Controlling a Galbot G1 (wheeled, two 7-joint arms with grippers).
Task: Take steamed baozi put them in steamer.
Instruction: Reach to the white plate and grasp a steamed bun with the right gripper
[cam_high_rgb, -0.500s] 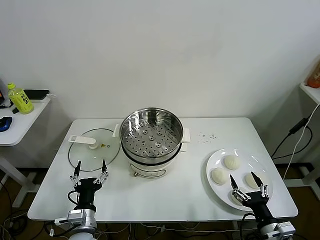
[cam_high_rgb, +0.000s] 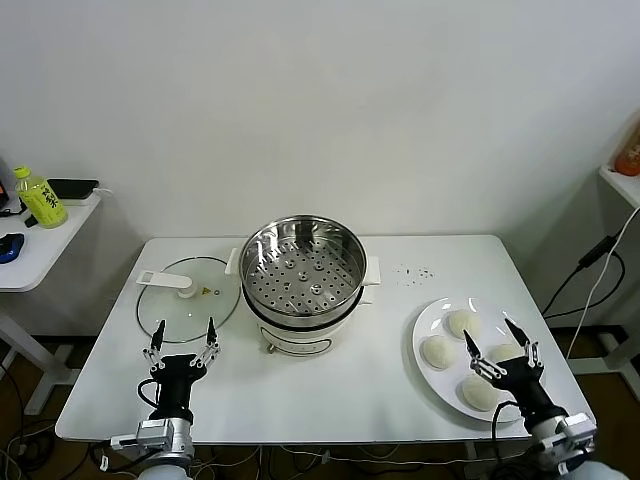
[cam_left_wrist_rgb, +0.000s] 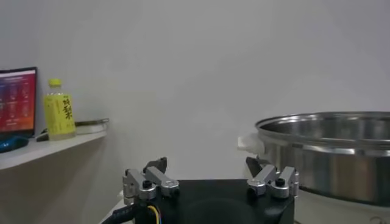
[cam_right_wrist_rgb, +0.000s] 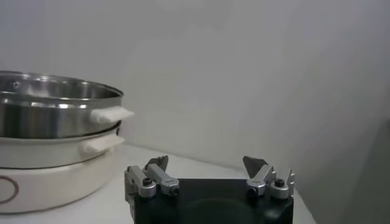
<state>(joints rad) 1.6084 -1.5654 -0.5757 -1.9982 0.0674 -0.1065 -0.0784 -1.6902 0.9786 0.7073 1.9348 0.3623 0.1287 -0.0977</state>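
Observation:
The steamer (cam_high_rgb: 303, 280) stands at the table's middle, a shiny steel pot with a perforated tray, on a white base. It also shows in the left wrist view (cam_left_wrist_rgb: 329, 152) and the right wrist view (cam_right_wrist_rgb: 55, 115). Four steamed baozi lie on a white plate (cam_high_rgb: 492, 308) at the right: one at the back (cam_high_rgb: 462, 322), one at the left (cam_high_rgb: 437, 351), one at the right (cam_high_rgb: 505, 355), one at the front (cam_high_rgb: 480, 392). My right gripper (cam_high_rgb: 497, 345) (cam_right_wrist_rgb: 207, 163) is open and empty, above the plate over the right baozi. My left gripper (cam_high_rgb: 182, 338) (cam_left_wrist_rgb: 207, 164) is open and empty at the front left.
A flat glass lid (cam_high_rgb: 190, 290) with a white handle lies left of the steamer, just beyond my left gripper. A side table with a yellow bottle (cam_high_rgb: 40, 197) stands at the far left. A shelf (cam_high_rgb: 622, 180) and a black cable (cam_high_rgb: 590, 270) are at the right.
My right gripper has moved away from the table's front edge and farther over the plate, uncovering the front baozi. The left arm has not moved.

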